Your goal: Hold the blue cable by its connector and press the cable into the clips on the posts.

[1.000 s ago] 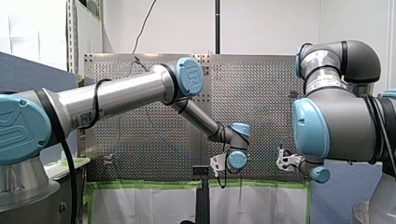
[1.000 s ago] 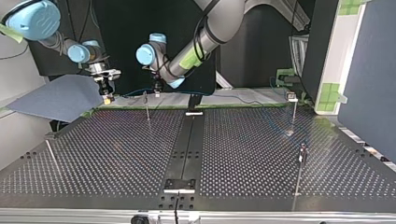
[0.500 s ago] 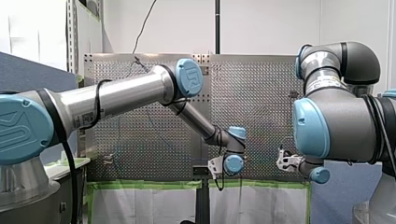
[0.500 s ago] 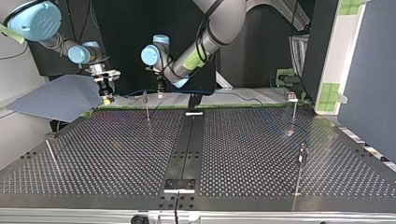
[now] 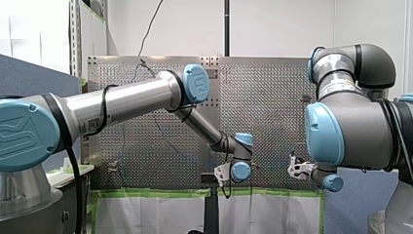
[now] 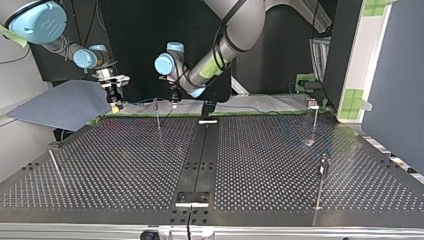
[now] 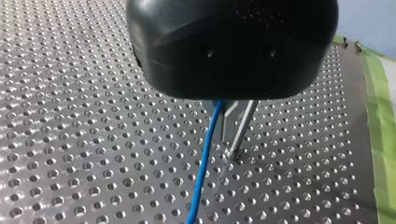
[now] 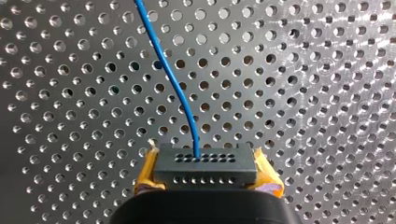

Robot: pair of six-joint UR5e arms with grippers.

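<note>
Only legible marking: an embossed UR logo is showing on the blue elbow cap (image 5: 197, 83) of the left arm (image 5: 131, 100) in the front view. The same logo is showing on that arm's shoulder cap (image 5: 22, 134), only partly readable. A white sticker (image 5: 88, 125) is sitting on the left arm's tube near the shoulder, print too small to read. A second sticker (image 5: 339, 88) is wrapping the right arm (image 5: 350, 131) below its upper joint, with dark lines on it that are not resolving either. The top view and both wrist views are giving no legible text.
</note>
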